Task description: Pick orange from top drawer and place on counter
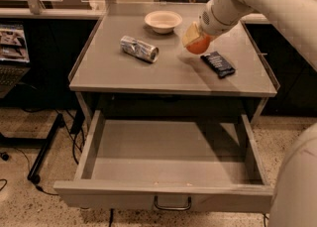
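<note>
Hanging upper right of centre, the orange [199, 47] is clamped in the gripper [196, 40], low over the counter [124, 75] | bare patch lies straight below, between bowl [163, 21] and dark packet [218, 64] | top drawer [163, 195] open, bottom of frame.

A grey metal counter [119, 75] carried a white bowl [163, 21] near its back edge, a silver can [139, 48] lying on its side, and a dark flat packet [218, 64] at right. The gripper [194, 40] hovered just above the counter between bowl and packet, clasping the orange [199, 47].

No legible text anywhere.
</note>
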You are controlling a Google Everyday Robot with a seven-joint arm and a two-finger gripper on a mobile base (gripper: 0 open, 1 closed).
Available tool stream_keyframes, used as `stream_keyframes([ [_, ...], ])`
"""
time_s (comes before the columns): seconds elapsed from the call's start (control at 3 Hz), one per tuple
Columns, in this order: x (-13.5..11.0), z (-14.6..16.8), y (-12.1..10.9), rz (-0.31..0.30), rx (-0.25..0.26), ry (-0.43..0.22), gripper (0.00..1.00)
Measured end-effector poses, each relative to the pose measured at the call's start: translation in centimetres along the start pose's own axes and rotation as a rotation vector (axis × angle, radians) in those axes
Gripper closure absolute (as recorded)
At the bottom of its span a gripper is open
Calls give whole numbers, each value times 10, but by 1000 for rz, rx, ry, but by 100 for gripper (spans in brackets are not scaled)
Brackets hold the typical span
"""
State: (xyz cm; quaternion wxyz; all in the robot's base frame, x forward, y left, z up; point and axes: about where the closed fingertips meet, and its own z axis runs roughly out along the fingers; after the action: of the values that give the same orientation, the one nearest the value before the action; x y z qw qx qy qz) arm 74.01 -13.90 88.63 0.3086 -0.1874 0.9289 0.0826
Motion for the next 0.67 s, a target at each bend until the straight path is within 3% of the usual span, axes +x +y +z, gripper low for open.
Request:
stream_keyframes([
  [0.67, 0, 1, -1, 1, 0, 2, 58],
])
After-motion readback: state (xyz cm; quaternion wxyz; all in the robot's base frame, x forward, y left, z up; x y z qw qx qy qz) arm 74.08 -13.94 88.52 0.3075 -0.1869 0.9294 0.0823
